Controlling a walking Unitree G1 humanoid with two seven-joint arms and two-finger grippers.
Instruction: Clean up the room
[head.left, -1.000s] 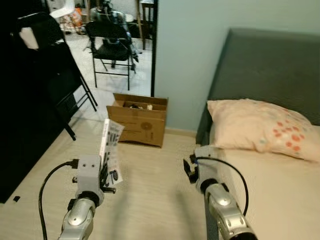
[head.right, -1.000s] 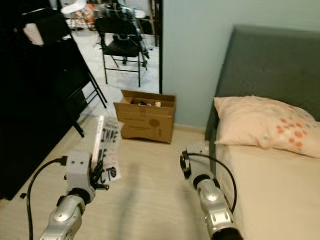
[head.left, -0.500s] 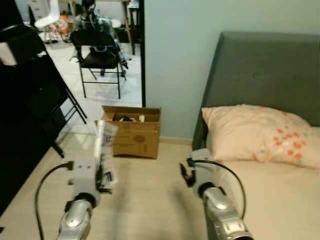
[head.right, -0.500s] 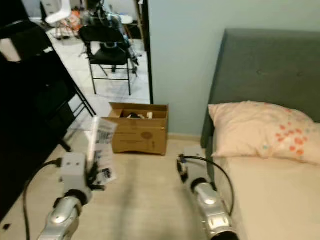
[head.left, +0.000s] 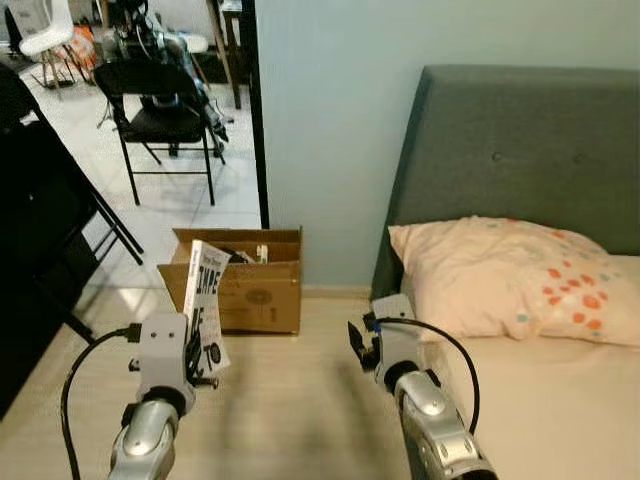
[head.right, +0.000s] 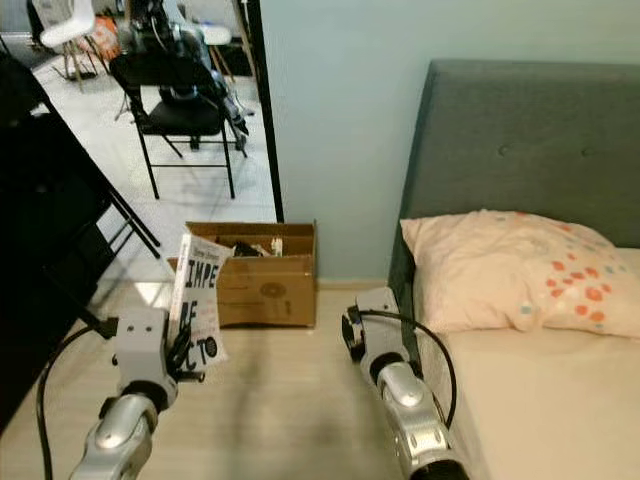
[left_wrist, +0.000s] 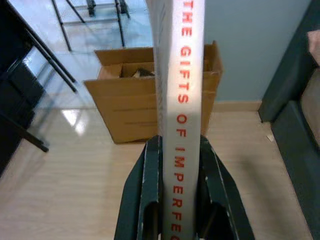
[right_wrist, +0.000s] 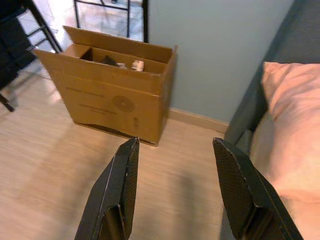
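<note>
My left gripper (head.left: 196, 352) is shut on a white book (head.left: 205, 305) with black and red lettering, held upright above the wooden floor. In the left wrist view the book's spine (left_wrist: 182, 100) runs up between the two black fingers (left_wrist: 150, 195). An open cardboard box (head.left: 240, 280) with a few items inside stands on the floor against the pale blue wall, just beyond the book. My right gripper (right_wrist: 175, 185) is open and holds nothing, raised beside the bed, its fingers (right_wrist: 120, 185) pointing toward the box (right_wrist: 112, 97).
A bed with a grey headboard (head.left: 520, 150) and a peach pillow (head.left: 500, 275) fills the right. A black folding chair (head.left: 160, 115) stands in the doorway beyond the box. Dark furniture (head.left: 40, 220) lines the left. Light wooden floor (head.left: 290, 400) lies between.
The whole view has shifted as I turn and walk; the box and bed now sit nearer and further left. The book stays held in my left gripper; the right stays open.
</note>
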